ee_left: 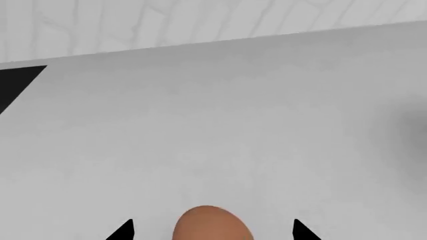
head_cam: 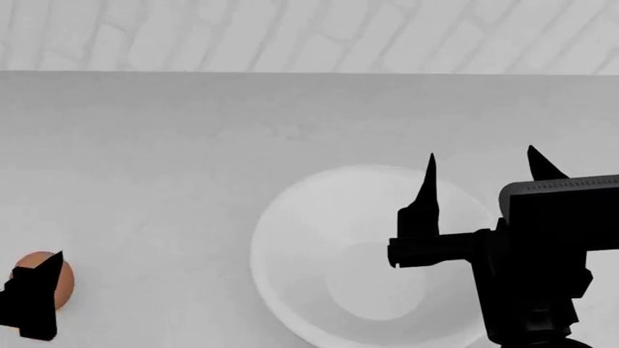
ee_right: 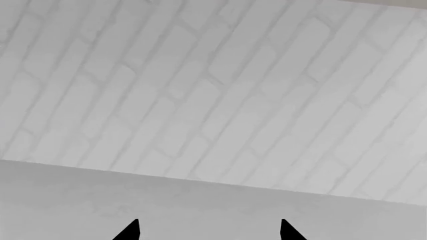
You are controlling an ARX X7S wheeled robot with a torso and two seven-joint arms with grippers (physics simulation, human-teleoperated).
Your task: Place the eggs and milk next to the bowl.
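A reddish-brown egg [ee_left: 212,226] lies on the grey counter between the fingertips of my left gripper [ee_left: 212,232], which is open, with a gap on each side of the egg. In the head view this egg [head_cam: 48,274] is at the lower left, partly behind my left gripper [head_cam: 34,297]. The large white bowl [head_cam: 309,239] sits at the lower middle, well to the right of the egg. My right gripper [head_cam: 480,156] hangs open above the bowl's right side, with nothing between its fingers. The right wrist view shows my right gripper [ee_right: 209,231] facing the wall. The milk is out of view.
The grey counter [head_cam: 193,145] runs back to a white brick wall [head_cam: 290,29]. A black wedge [ee_left: 17,82] shows at the counter's edge in the left wrist view.
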